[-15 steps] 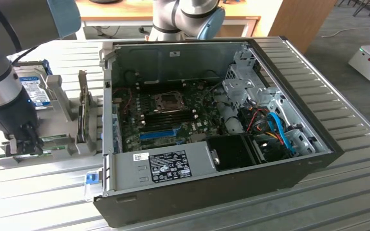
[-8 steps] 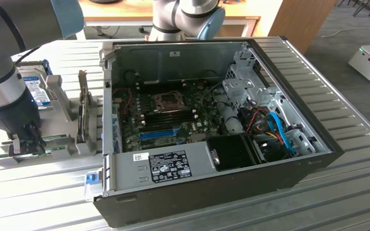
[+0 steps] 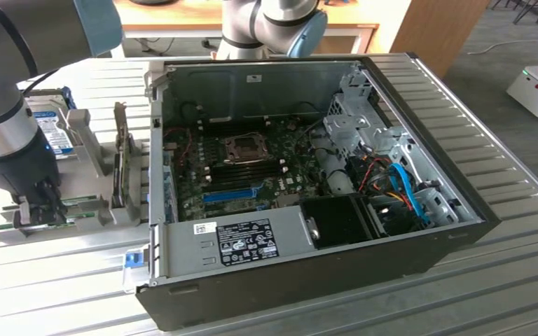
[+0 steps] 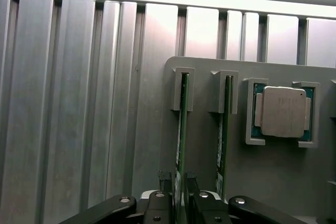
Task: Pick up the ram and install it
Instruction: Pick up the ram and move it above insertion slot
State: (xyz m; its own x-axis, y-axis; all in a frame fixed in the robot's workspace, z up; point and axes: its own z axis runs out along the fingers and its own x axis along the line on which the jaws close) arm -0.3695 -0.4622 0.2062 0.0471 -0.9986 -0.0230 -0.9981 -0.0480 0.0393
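The ram [image 4: 180,124] is a thin green stick standing on edge in a slotted grey holder [image 4: 202,145]. My gripper [image 4: 178,184] is down over the middle of it, with one finger [image 4: 166,192] on each side, not yet pressed against the board. A second green stick [image 4: 223,129] stands parallel in the neighbouring slot. In the exterior view my gripper [image 3: 37,213] is low over the holder [image 3: 92,224] at that view's left, beside the open computer case [image 3: 419,252]. The motherboard's dark memory slots [image 3: 250,170] lie inside the case.
A processor chip [image 4: 283,111] sits in its own bracket on the holder. A silver hard drive with a blue label [image 3: 52,133] stands behind my arm. A blue slot strip [image 3: 232,194] and cables [image 3: 405,189] are in the case. The table is ribbed metal [image 4: 68,103].
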